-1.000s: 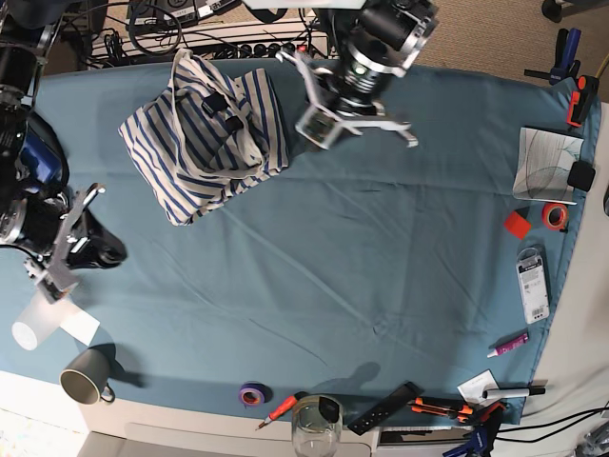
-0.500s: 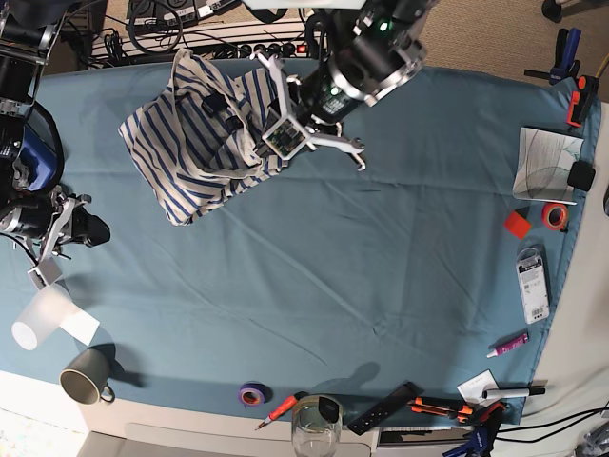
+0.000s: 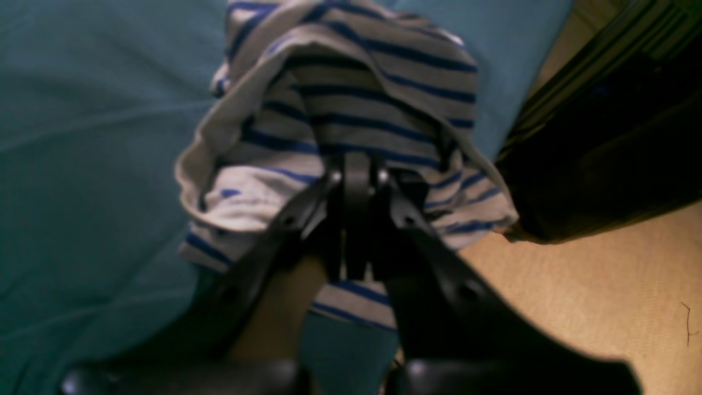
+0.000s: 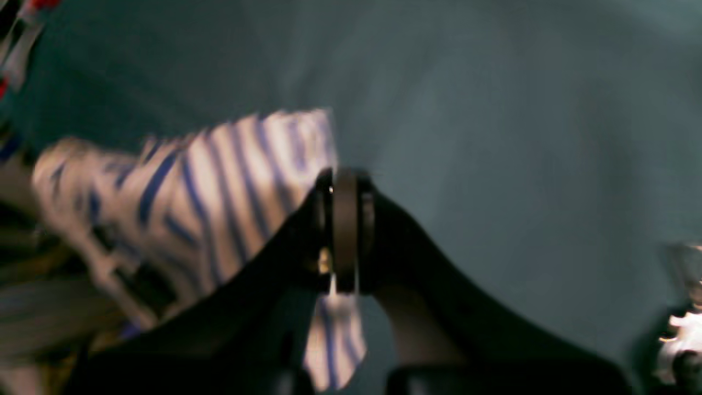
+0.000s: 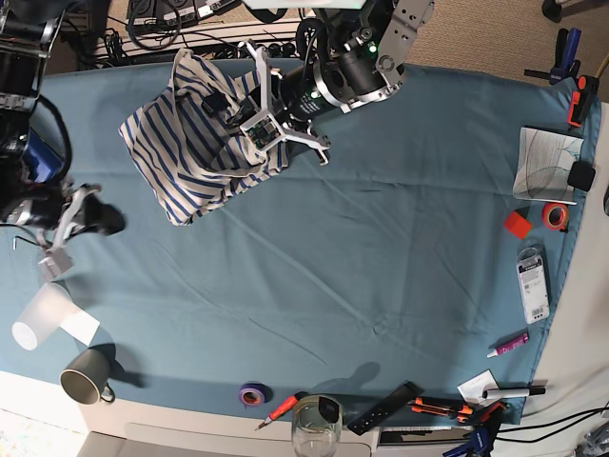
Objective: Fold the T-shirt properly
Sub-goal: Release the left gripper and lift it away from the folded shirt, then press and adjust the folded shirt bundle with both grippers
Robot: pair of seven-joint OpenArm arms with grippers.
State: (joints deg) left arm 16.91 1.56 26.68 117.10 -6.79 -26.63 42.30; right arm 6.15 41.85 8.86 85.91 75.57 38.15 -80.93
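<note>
Two grippers, both with jaws pressed together, seen over a wide teal cloth [image 5: 381, 248]. Saw the shirt [image 5: 162, 152] bunched and creased near the cloth's far edge, on the left half of the base view. Found the left gripper [image 3: 356, 164] above its folds, contact impossible to tell, and the right gripper [image 4: 344, 178] blurred in the base view, beside the shirt. Noticed small wrinkles across the cloth. Along its near edge, saw a mug [image 5: 86, 376] on its side, purple tape [image 5: 253, 395], a screwdriver [image 5: 278, 411], a glass [image 5: 316, 428] and a remote [image 5: 385, 409]. Toward the right edge, made out a clear pouch [image 5: 547, 165], a red ring [image 5: 555, 216] with a red square [image 5: 518, 225] just beside, a package [image 5: 533, 286] and a purple tube [image 5: 509, 345]. Beyond the cloth, in the left wrist view, saw tan floor [image 3: 548, 302].
</note>
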